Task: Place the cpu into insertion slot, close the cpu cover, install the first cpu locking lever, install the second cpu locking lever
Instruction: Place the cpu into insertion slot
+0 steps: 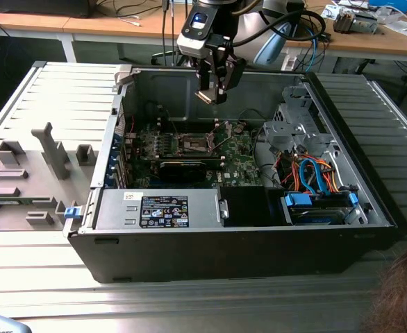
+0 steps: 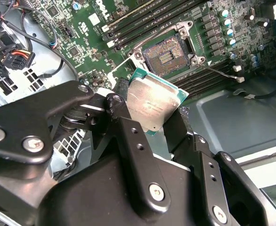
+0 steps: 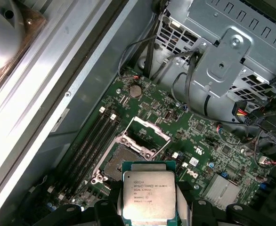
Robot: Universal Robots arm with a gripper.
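My gripper (image 1: 214, 89) hangs inside the open computer case, above the green board, shut on the cpu (image 1: 205, 97). In both wrist views the cpu (image 2: 153, 101) (image 3: 148, 195) is a flat silvery square with a green edge, pinched by its sides between two black fingers (image 2: 124, 117). It is held well above the board. The insertion slot (image 3: 119, 162) (image 2: 168, 52) (image 1: 195, 143) lies bare below it, with its brownish contact field showing. The cpu cover (image 3: 145, 133) stands swung up at the slot's right side.
Narrow black memory slots (image 3: 88, 141) run beside the socket. A long black card (image 1: 183, 168), a power supply (image 1: 162, 208) and a metal drive cage (image 1: 297, 125) with coloured cables crowd the case. Grey fixtures (image 1: 37, 166) sit at the exterior view's left; a person's hair (image 1: 401, 291) shows at the lower right.
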